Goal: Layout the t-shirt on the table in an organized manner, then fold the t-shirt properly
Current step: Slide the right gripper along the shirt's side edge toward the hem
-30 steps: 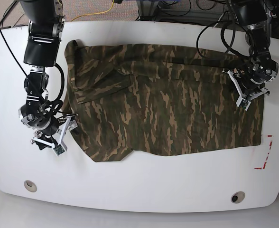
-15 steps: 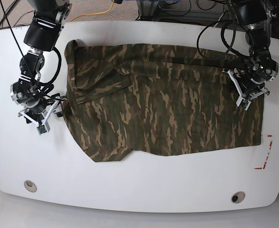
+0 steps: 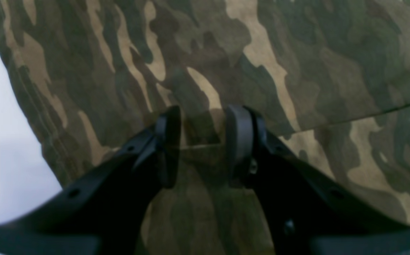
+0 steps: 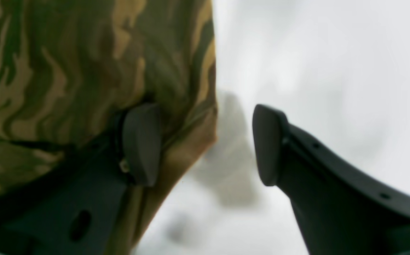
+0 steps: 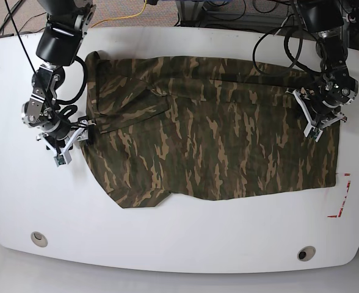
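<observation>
While spread mostly flat over the middle of the table (image 5: 179,250), the t-shirt (image 5: 216,140) lies unfolded, left gripper (image 3: 202,145) partly open over cloth near its far edge, right gripper (image 4: 206,143) spread astride the opposite edge, folding likely all ahead.

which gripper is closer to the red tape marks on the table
Left. The left gripper sits over the t-shirt just above the red tape; the right gripper is across the table.
</observation>
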